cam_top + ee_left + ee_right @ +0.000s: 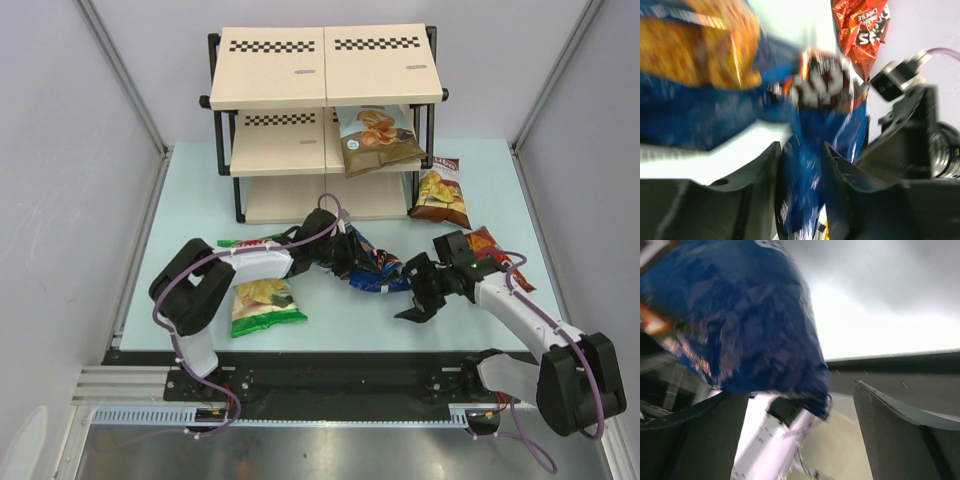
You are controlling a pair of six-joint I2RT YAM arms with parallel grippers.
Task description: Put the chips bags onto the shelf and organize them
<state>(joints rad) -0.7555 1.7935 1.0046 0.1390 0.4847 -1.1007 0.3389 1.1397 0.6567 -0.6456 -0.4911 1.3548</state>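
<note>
The large blue Doritos bag (375, 268) hangs crumpled between my two grippers in front of the shelf (325, 68). My left gripper (345, 255) is partly open around a fold of it; in the left wrist view the blue Doritos bag (690, 115) fills the gap of the left gripper (800, 167), touching both fingers. My right gripper (418, 292) stands open just right of the bag. In the right wrist view the blue Doritos bag (740, 325) hangs over the left finger of the right gripper (800, 430). The red Doritos bag (490, 248) lies under my right arm.
A pale blue-and-brown bag (375, 135) sits on the shelf's middle tier. The small dark Chuba bag (440, 195) leans by the shelf's right leg. A green-white Chuba bag (262, 305) lies beside my left arm. The red Doritos bag (860, 30) shows beyond the blue one.
</note>
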